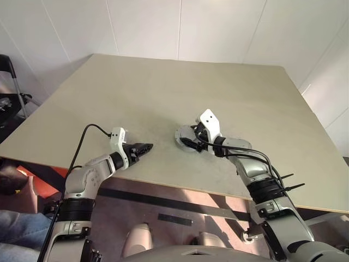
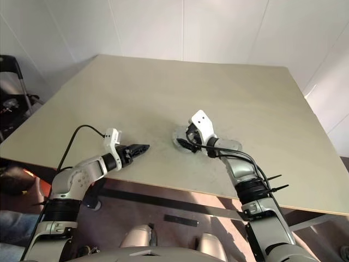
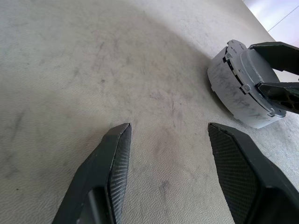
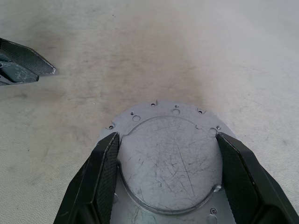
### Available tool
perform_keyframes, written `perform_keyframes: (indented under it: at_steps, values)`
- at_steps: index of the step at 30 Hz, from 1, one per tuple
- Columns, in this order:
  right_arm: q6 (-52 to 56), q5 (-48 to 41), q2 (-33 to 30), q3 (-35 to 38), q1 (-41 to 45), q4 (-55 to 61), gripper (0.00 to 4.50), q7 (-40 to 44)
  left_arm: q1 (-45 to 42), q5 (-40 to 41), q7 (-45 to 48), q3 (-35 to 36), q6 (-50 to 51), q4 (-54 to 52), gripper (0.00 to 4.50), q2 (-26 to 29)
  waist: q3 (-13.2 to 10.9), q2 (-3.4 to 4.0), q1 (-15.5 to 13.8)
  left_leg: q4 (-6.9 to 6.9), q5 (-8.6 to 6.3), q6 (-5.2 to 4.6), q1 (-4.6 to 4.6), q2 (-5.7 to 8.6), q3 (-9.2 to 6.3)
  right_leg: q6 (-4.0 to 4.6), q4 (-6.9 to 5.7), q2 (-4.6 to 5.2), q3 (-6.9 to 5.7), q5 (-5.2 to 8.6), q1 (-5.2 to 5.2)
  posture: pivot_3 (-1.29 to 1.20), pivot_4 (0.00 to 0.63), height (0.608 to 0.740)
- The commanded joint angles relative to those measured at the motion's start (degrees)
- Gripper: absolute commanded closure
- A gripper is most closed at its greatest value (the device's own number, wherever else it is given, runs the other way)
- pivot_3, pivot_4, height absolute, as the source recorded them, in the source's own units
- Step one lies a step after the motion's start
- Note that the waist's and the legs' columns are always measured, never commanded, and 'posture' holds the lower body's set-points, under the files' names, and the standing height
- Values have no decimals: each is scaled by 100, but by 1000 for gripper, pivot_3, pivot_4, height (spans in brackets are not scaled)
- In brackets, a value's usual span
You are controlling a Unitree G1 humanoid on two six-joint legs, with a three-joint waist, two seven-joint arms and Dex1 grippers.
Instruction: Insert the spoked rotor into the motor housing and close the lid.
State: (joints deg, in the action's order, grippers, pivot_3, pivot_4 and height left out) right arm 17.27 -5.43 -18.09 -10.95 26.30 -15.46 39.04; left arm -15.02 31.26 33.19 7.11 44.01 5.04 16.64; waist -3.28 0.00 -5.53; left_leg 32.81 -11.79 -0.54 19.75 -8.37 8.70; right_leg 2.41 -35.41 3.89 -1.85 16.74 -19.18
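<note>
The motor housing (image 3: pixel 233 88), a round silver-grey puck, sits on the table near its middle, a little toward the front. The lid (image 4: pixel 170 158), a scratched grey disc with small holes round its rim, lies flat on top of it. My right gripper (image 4: pixel 167 136) reaches over the puck from the right, and its two fingers press against both sides of the lid's raised centre. A short way to the left of the housing, my left gripper (image 3: pixel 169 126) hovers low over the bare table, open with nothing between its fingers. The spoked rotor is hidden.
The beige table (image 1: pixel 163 87) stretches wide behind and beside the housing. Its front edge (image 1: pixel 163 188) runs just under the left wrist and under the right forearm. A black chair (image 1: pixel 8 82) stands off the table's left side, and white walls close the back.
</note>
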Motion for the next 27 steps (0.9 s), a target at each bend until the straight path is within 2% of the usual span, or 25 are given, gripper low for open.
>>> perform_keyframes:
  at_steps: [1,13,27]
  values:
    - [316,297,-180,-121,-117,-319,1329,-85,-64,139,-37,83,18,-116,1735,-105,0,0,-1,0,0,0,0,0,0,0,0,0,0,0,0,0,0,740]
    - [1204,-165,-315,-49,-301,423,1329,366,-82,10,-76,-88,102,-107,1735,-141,3,0,-54,0,-14,-23,24,4,-2,-1,33,0,-1,0,4,0,0,740]
    - [905,189,-532,-491,-492,234,1329,478,-103,52,-117,-40,139,-124,1735,-138,24,-4,-41,-1,-27,-40,19,5,-2,-3,60,0,-3,-2,22,0,0,740]
